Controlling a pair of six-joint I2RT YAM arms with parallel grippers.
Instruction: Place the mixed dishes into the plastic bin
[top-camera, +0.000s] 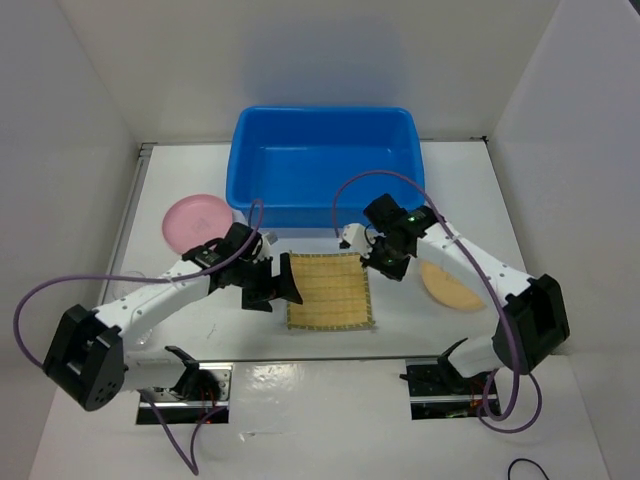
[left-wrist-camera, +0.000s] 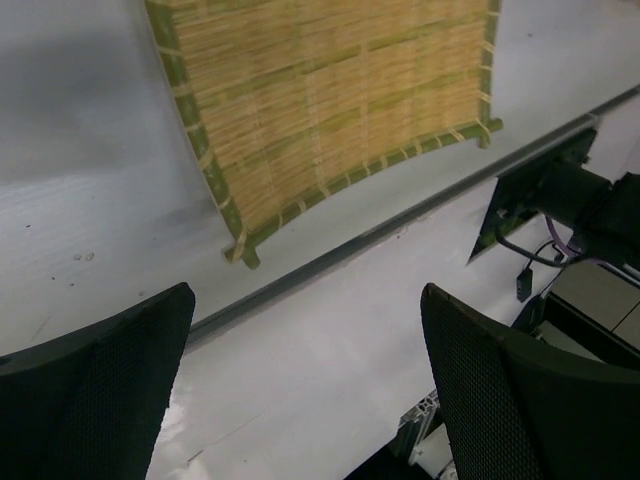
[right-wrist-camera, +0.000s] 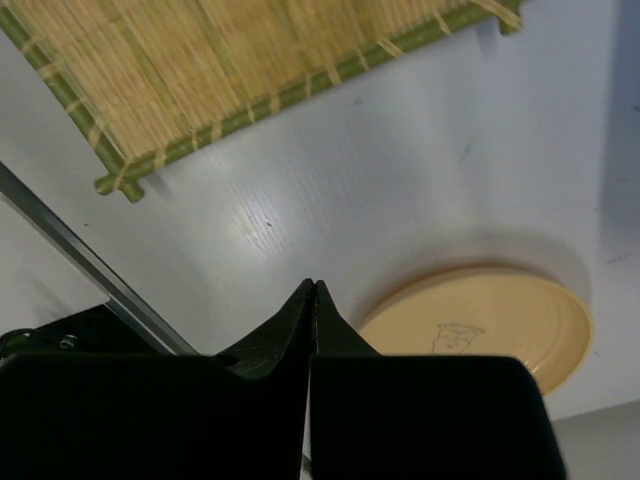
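Observation:
The blue plastic bin (top-camera: 262, 205) stands at the back centre and looks empty. The square woven bamboo mat (top-camera: 330, 292) lies flat in front of it, and shows in the left wrist view (left-wrist-camera: 330, 90) and the right wrist view (right-wrist-camera: 230, 50). The pink plate (top-camera: 197, 222) lies left of the bin. The yellow-tan plate (top-camera: 452, 287) lies right of the mat, also in the right wrist view (right-wrist-camera: 480, 320). My left gripper (top-camera: 278, 293) (left-wrist-camera: 305, 295) is open and empty at the mat's left edge. My right gripper (top-camera: 388, 264) (right-wrist-camera: 313, 288) is shut and empty, above the table between mat and yellow-tan plate. I cannot make out the clear cup.
White walls close in the table on the left, back and right. A metal strip (left-wrist-camera: 330, 262) runs along the table in front of the mat. The arm bases (top-camera: 445, 375) sit at the near edge. Purple cables (top-camera: 60, 285) loop beside both arms.

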